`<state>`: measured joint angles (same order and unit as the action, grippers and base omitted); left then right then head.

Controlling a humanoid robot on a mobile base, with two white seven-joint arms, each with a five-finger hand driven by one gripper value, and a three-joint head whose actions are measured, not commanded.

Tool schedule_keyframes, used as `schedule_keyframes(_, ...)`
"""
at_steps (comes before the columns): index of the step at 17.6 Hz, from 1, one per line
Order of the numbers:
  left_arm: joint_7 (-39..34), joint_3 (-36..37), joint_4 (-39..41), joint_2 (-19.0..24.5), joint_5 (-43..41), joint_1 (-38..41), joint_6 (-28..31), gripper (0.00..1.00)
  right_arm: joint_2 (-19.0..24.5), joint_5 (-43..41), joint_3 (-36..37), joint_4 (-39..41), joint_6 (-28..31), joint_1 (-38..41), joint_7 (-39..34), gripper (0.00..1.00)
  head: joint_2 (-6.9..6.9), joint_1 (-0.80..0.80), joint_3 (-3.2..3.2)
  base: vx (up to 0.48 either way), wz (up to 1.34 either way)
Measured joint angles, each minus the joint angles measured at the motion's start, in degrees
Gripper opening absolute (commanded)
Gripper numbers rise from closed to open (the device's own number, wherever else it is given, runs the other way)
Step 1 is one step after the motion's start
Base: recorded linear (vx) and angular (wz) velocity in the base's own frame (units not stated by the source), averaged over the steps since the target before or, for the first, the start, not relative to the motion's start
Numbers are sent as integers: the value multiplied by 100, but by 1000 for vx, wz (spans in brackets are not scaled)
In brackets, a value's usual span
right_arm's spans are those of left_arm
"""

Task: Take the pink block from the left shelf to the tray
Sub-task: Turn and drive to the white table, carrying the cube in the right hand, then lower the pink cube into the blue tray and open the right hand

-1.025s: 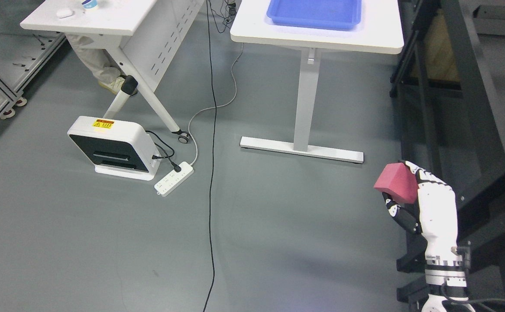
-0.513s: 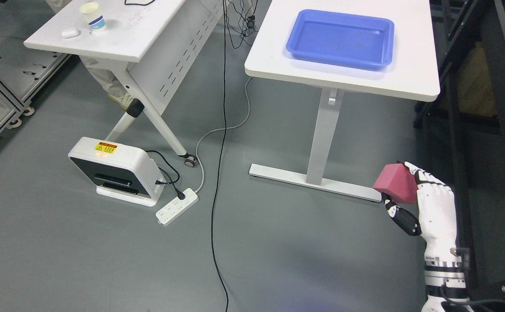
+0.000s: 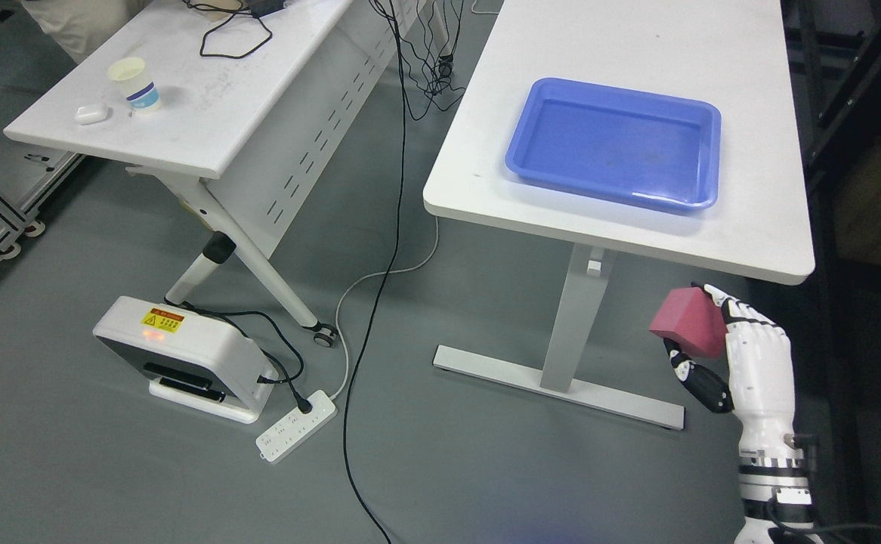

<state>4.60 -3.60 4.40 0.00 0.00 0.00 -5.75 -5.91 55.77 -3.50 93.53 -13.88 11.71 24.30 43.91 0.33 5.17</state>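
My right hand (image 3: pixel 701 340) rises from the lower right corner with its fingers shut on a pink block (image 3: pixel 686 320), thumb under it and fingers on its right side. It hangs in front of and below the near edge of a white table (image 3: pixel 614 83). An empty blue tray (image 3: pixel 618 143) lies on that table, up and to the left of the block. My left arm is out of view.
A second white table (image 3: pixel 199 106) at the left carries a paper cup (image 3: pixel 135 85), a small white case (image 3: pixel 91 114) and cables. On the grey floor lie a white device (image 3: pixel 183 355), a power strip (image 3: pixel 295 426) and black cables (image 3: pixel 380 287). A dark shelf frame (image 3: pixel 856 83) stands at the right.
The whole picture has shifted: the camera has moved closer to the tables and the tray now sits lower and larger. My right hand keeps the pink block in the same place in the picture.
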Motion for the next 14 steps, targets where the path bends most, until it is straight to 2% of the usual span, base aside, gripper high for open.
schedule_keyframes(6, 0, 0, 0, 0, 0, 0, 0, 100, 1, -7, -22, 0, -5, -35, -75, 2, 0, 0, 0, 389, 25)
schedule_keyframes(14, 0, 0, 0, 0, 0, 0, 0, 100, 9, -17, -42, 0, -23, -68, -117, 3, 0, 0, 0, 294, -38)
